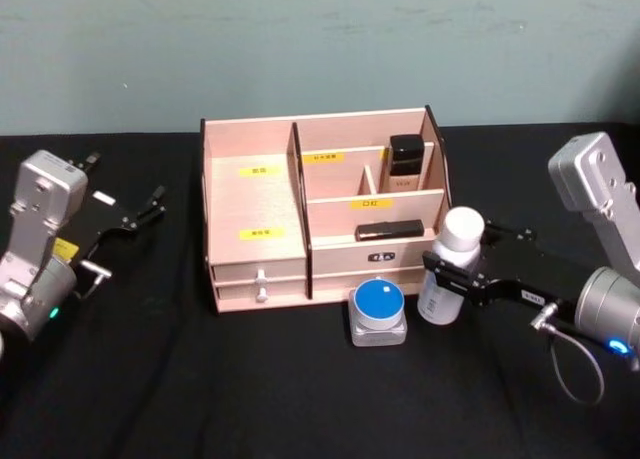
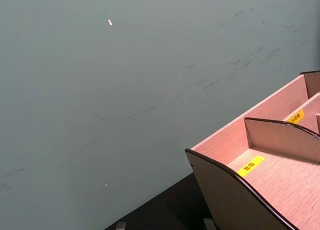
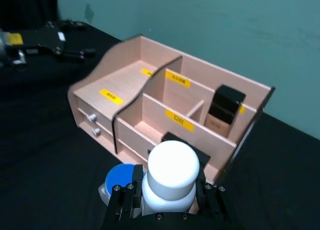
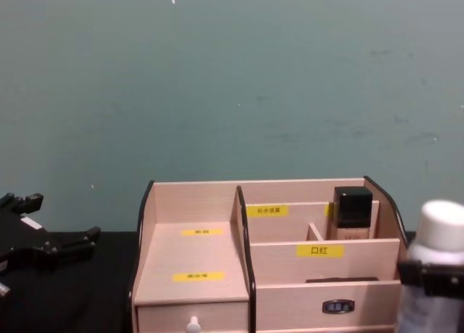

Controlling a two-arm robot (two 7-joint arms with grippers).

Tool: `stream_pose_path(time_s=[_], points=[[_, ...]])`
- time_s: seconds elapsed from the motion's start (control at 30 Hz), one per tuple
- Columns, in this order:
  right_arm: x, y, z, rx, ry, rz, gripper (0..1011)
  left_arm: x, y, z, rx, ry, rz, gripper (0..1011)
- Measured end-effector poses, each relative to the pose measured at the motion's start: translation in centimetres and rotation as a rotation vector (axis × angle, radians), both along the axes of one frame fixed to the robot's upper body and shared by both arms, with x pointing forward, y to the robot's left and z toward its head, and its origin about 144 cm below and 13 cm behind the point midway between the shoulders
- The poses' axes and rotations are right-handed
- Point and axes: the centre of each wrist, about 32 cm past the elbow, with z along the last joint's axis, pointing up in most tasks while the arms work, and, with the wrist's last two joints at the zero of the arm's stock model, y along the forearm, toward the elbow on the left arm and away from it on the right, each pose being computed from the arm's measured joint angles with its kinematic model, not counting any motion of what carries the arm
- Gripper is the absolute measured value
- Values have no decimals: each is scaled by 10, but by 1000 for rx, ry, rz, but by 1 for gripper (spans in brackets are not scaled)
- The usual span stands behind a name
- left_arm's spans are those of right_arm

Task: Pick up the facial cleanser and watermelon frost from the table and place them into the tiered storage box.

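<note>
R grip [image 1: 449,276] clamped on facial cleanser [image 1: 460,235] (white btl, white cap), upright | tiered storage box [image 1: 255,194] just to my L of it, btl by its front R corner | watermelon frost [image 1: 378,310] (blue-lid jar) on table [image 1: 250,389], just L of btl | L grip [image 1: 151,206] idle far L, fingers apart, empty

Lab: blk table [image 1: 300,399], teal wall [image 1: 300,39].
</note>
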Motion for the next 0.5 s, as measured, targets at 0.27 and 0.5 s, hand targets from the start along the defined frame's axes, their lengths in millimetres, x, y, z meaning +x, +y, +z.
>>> stream_pose_path(time_s=[0.27,0.5], points=[[3,6,29,28,-49,35,596,0,0,0,0,0,0,1001],[14,21,47,29,-73,66,596,0,0,0,0,0,0,1001]])
